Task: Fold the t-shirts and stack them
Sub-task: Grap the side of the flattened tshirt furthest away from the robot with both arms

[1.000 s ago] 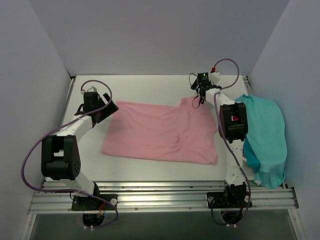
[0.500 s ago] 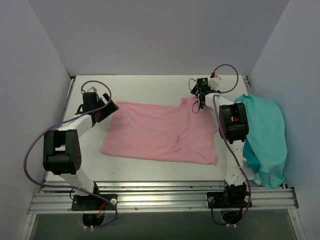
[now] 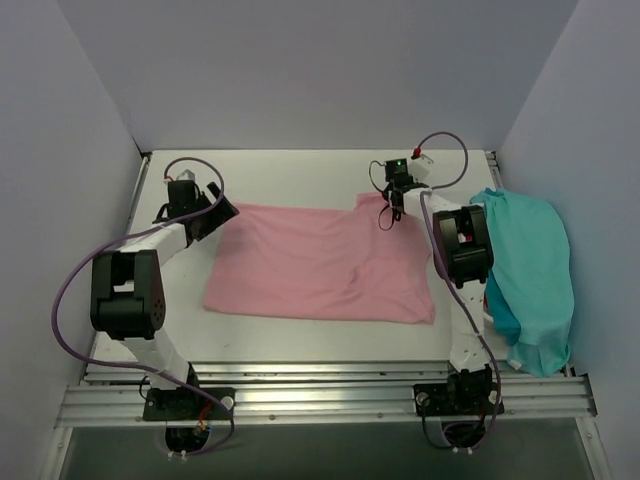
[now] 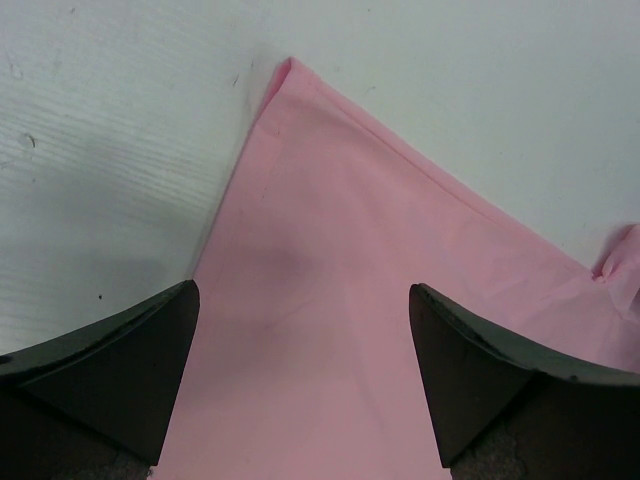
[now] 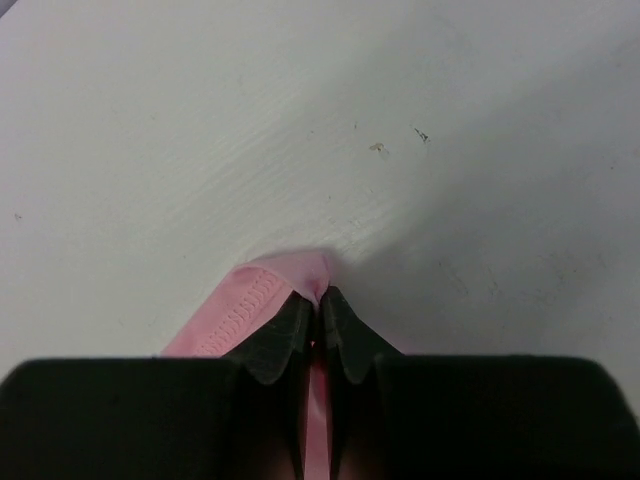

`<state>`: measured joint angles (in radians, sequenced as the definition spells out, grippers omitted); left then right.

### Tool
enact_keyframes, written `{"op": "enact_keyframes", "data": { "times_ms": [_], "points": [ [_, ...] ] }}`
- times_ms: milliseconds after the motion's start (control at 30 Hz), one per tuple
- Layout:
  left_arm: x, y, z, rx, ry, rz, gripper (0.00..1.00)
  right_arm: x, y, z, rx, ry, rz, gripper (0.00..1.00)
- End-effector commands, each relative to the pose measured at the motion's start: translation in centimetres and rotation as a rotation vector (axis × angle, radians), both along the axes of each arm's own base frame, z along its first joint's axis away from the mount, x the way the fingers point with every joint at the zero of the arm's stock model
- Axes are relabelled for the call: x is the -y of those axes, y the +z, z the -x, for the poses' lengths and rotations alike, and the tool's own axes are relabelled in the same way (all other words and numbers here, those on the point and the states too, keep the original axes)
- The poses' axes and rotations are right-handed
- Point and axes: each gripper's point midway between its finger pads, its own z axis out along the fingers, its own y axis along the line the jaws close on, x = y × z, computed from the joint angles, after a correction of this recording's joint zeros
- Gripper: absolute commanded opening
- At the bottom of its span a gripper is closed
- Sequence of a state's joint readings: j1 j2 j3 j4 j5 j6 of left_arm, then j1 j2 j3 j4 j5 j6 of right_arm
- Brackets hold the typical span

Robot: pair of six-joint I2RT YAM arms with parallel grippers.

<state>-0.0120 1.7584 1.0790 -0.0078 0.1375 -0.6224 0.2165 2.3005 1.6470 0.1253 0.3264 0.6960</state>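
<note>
A light pink t-shirt (image 3: 320, 265) lies spread flat in the middle of the table. My right gripper (image 3: 388, 210) is at its far right corner, shut on a stitched hem of the pink cloth (image 5: 262, 296), which shows between the closed fingertips (image 5: 290, 325). My left gripper (image 3: 222, 212) hovers open over the shirt's far left corner (image 4: 288, 72), its two dark fingers (image 4: 130, 350) spread wide with pink cloth (image 4: 310, 330) beneath them. A teal t-shirt (image 3: 532, 275) lies heaped at the table's right edge.
Grey walls close in the table on the left, back and right. The right arm (image 3: 462, 250) stretches between the pink shirt and the teal heap. A metal rail (image 3: 320, 395) runs along the near edge by the arm bases.
My right gripper has closed on the pink shirt's far right corner and shifted slightly left. The left gripper has stayed open at the far left corner.
</note>
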Motion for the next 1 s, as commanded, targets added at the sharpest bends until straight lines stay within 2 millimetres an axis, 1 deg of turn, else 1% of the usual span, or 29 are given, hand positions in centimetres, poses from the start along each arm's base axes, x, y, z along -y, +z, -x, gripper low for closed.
{"op": "enact_keyframes", "data": {
  "times_ms": [0,33,67,100,133,167,200,233,267,300,333,367,400,467,567,733,800,833,867,933,967],
  "points": [
    [-0.6,1.6,-3.0,0.064,0.012,-0.023,0.95,0.6,-1.4,0.5,-0.051,-0.008,0.001,0.01],
    [-0.8,2.4,-4.1,0.081,0.020,-0.033,0.95,0.6,-1.4,0.6,-0.050,-0.009,0.000,0.00],
    [-1.1,2.4,-4.9,0.086,0.029,-0.041,0.95,0.6,-1.4,0.6,-0.051,-0.008,0.001,0.00],
    [-2.9,0.3,-5.4,0.035,0.064,-0.050,0.95,0.6,-1.4,0.6,-0.050,-0.009,0.002,0.00],
    [-3.2,1.1,-6.7,0.039,0.068,-0.045,0.95,0.7,-1.3,0.6,-0.049,-0.010,0.000,0.00],
    [-3.2,0.6,-7.3,0.025,0.064,-0.037,0.95,0.7,-1.1,0.6,-0.047,-0.011,-0.002,0.00],
    [-3.0,-1.4,-7.8,-0.018,0.054,-0.021,0.95,0.7,-0.9,0.6,-0.043,-0.014,0.000,0.00],
    [-2.9,-1.8,-8.2,-0.029,0.049,-0.014,0.95,0.8,-0.9,0.7,-0.043,-0.014,0.000,0.00],
    [-3.0,-0.9,-9.5,-0.006,0.049,-0.012,0.95,0.9,-0.8,0.8,-0.043,-0.015,0.000,0.00],
    [-3.2,-2.4,-9.8,-0.037,0.056,-0.014,0.95,1.0,-0.7,0.8,-0.042,-0.016,0.000,0.00],
    [-3.1,-2.7,-10.0,-0.051,0.052,-0.012,0.95,1.0,-0.7,0.9,-0.041,-0.019,0.001,0.00],
    [-3.0,-2.0,-11.0,-0.034,0.050,-0.008,0.95,1.2,-0.5,0.8,-0.037,-0.021,-0.002,0.00],
    [-3.0,-3.0,-11.0,-0.056,0.049,-0.001,0.95,1.2,-0.5,0.8,-0.037,-0.021,-0.004,0.00],
    [-2.4,-2.9,-11.5,-0.054,0.032,0.022,0.95,1.3,-0.5,0.8,-0.035,-0.024,-0.005,0.00],
    [-1.6,-3.2,-11.4,-0.060,0.009,0.039,0.95,1.4,-0.7,0.8,-0.038,-0.026,-0.008,0.00],
    [0.0,-3.5,-10.4,-0.073,-0.046,0.068,0.98,1.3,-1.6,0.9,-0.050,-0.030,-0.010,0.00],
    [0.5,-3.0,-10.2,-0.059,-0.064,0.071,0.99,1.3,-1.8,0.8,-0.051,-0.030,-0.011,0.00],
    [0.7,-3.6,-9.6,-0.071,-0.069,0.071,1.00,1.3,-1.8,0.8,-0.051,-0.030,-0.011,0.00],
    [0.8,-3.7,-9.5,-0.069,-0.072,0.070,0.94,1.3,-2.0,0.9,-0.054,-0.030,-0.011,0.00],
    [0.9,-4.2,-9.5,-0.067,-0.076,0.074,0.91,1.2,-2.2,0.9,-0.055,-0.029,-0.016,0.00],
    [1.0,-4.1,-9.5,-0.067,-0.083,0.080,0.85,1.2,-2.2,0.9,-0.054,-0.029,-0.016,0.00]
  ]
}}
